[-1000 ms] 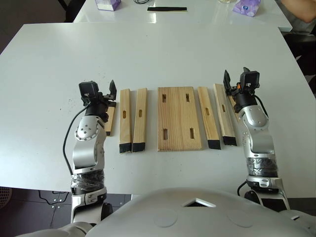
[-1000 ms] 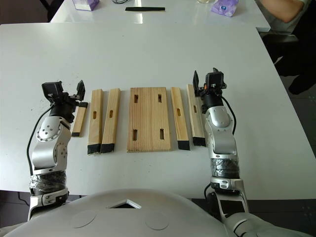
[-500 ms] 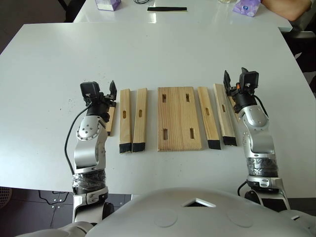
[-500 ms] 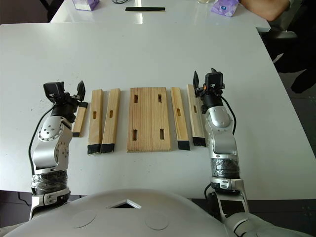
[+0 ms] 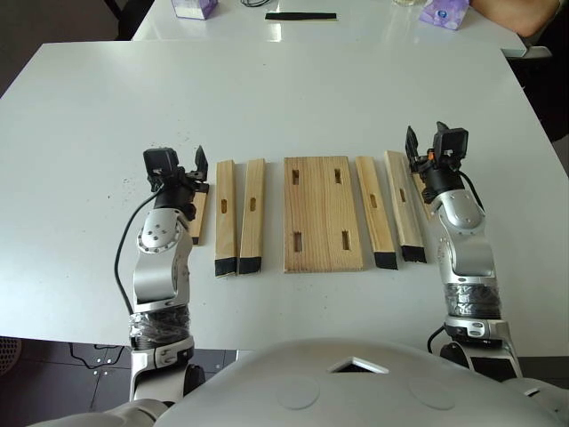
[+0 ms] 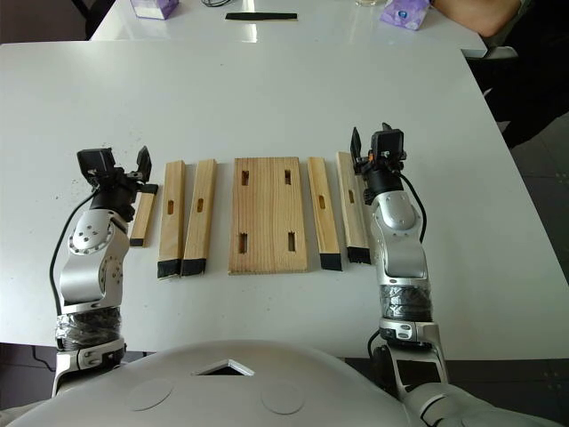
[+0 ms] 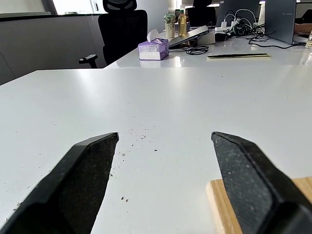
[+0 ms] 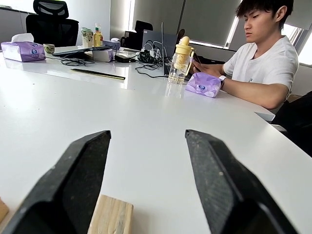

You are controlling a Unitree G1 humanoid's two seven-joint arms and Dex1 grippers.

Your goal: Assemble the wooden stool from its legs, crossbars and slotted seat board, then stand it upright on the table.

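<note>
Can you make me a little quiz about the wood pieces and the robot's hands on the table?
1. Pick one: how many slots are cut in the flat rectangular wooden seat board? A two, B four, C six.
2. True or false: the left gripper is holding a long wooden leg with a black end.
3. Fill in the gap: the fingers of the right gripper are ____.
Key: 1 is B. 2 is false, because its fingers are open and hold nothing. 3 is open.
</note>
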